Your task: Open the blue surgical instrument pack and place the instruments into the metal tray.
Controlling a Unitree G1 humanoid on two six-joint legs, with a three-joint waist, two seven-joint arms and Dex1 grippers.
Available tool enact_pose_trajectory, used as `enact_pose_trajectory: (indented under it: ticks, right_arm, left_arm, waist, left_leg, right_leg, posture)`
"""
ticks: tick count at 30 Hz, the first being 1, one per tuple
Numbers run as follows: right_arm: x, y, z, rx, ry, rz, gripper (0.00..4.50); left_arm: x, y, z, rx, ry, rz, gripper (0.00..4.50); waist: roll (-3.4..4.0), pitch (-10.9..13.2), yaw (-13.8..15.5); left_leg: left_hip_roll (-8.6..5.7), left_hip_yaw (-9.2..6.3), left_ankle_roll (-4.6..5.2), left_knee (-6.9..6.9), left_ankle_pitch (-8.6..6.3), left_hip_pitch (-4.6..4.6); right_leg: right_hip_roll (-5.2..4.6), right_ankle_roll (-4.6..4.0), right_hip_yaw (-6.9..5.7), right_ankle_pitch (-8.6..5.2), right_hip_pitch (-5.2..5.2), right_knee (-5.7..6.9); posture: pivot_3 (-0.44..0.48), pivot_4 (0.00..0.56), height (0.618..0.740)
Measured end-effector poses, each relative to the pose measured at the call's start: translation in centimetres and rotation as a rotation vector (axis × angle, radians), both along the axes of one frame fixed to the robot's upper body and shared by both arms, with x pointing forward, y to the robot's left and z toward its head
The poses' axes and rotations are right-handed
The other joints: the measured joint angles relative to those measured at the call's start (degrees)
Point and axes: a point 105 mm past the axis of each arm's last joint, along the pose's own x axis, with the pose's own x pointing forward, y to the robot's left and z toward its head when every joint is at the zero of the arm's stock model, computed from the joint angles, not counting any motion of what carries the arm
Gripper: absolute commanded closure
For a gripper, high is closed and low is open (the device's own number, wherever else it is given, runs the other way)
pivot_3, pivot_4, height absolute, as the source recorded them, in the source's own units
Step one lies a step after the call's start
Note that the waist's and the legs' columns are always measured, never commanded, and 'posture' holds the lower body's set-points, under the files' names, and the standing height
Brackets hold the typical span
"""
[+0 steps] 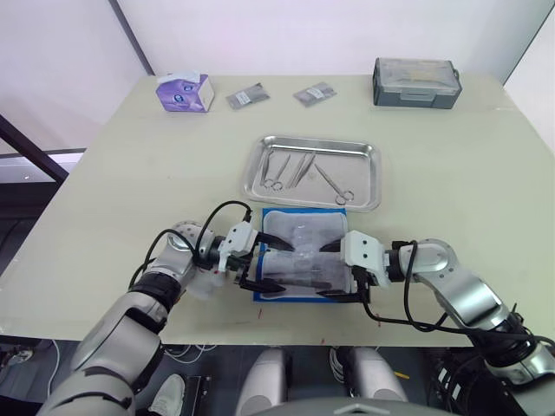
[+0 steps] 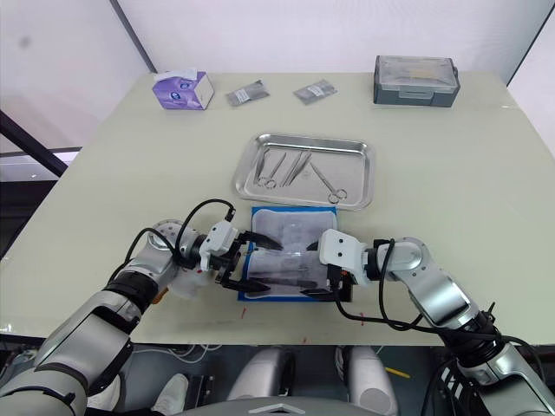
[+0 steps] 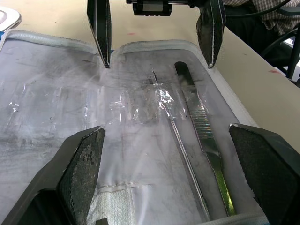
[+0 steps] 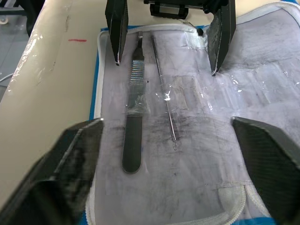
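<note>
Between the two sets of fingers: the flat bright-blue fabric instrument pack point(image 1: 299, 256), lying open on the pale surface point(image 1: 451, 165), clear plastic pockets upward. Left gripper point(image 1: 257, 276) fingers spread, empty, down at one end of the pack; right gripper point(image 1: 340, 273) fingers spread, empty, facing them from the other end.

Beyond the fingers: shallow shiny steel tray point(image 1: 375, 173), holding several slim silver instruments point(image 1: 286, 169), ring-handled scissors among them.

Remaining in the pack, under plastic: one flat ridged-handled tool point(image 4: 133, 122) and one thin probe point(image 4: 163, 101).

Progress, judged: pack opened, most instruments transferred, two left.

Unclear: exact count and type of tray items; whether further pockets are empty.
</note>
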Motion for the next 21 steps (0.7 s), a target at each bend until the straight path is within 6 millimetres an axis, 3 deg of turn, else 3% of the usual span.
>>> enact_pose_trajectory:
  ticks: [8,11,12,13,14,16,21]
  right_arm:
    - [0.7,0.4,0.0,0.022,-0.005,-0.030,0.09]
    - [0.8,0.3,0.0,0.025,-0.008,-0.035,0.81]
    - [0.9,0.3,-0.1,0.025,-0.005,-0.036,1.35]
    - [0.9,0.3,-0.1,0.025,-0.004,-0.037,1.57]
    - [0.9,0.3,-0.2,0.024,-0.003,-0.039,2.19]
    - [1.0,0.2,-0.2,0.024,-0.003,-0.039,2.78]
    - [1.0,0.1,-0.3,0.016,-0.006,-0.037,2.78]
  left_arm:
    - [0.0,0.0,0.0,0.000,0.000,0.000,0.00]
    - [0.0,0.0,0.0,0.000,0.000,0.000,0.00]
    - [0.0,0.0,0.0,0.000,0.000,0.000,0.00]
    - [0.0,0.0,0.0,0.000,0.000,0.000,0.00]
    - [0.0,0.0,0.0,0.000,0.000,0.000,0.00]
    - [0.0,0.0,0.0,0.000,0.000,0.000,0.00]
    - [0.0,0.0,0.0,0.000,0.000,0.000,0.00]
  waist:
    - [0.00,0.00,0.01]
    - [0.00,0.00,0.00]
    - [0.00,0.00,0.00]
    - [0.00,0.00,0.00]
    - [0.00,0.00,0.00]
    - [0.00,0.00,0.00]
    - [0.00,0.00,0.00]
  left_leg:
    - [0.00,0.00,0.00,0.00,0.00,0.00]
    - [0.00,0.00,0.00,0.00,0.00,0.00]
    - [0.00,0.00,0.00,0.00,0.00,0.00]
    - [0.00,0.00,0.00,0.00,0.00,0.00]
    - [0.00,0.00,0.00,0.00,0.00,0.00]
    - [0.00,0.00,0.00,0.00,0.00,0.00]
    - [0.00,0.00,0.00,0.00,0.00,0.00]
  right_leg:
    - [0.00,0.00,0.00,0.00,0.00,0.00]
    - [0.00,0.00,0.00,0.00,0.00,0.00]
    - [0.00,0.00,0.00,0.00,0.00,0.00]
    - [0.00,0.00,0.00,0.00,0.00,0.00]
    - [0.00,0.00,0.00,0.00,0.00,0.00]
    - [0.00,0.00,0.00,0.00,0.00,0.00]
    - [0.00,0.00,0.00,0.00,0.00,0.00]
  posture:
    - [0.000,0.150,0.738]
    - [0.000,0.150,0.738]
    - [0.000,0.150,0.738]
    - [0.000,0.150,0.738]
    - [0.000,0.150,0.738]
    - [0.000,0.150,0.738]
    - [0.000,0.150,0.738]
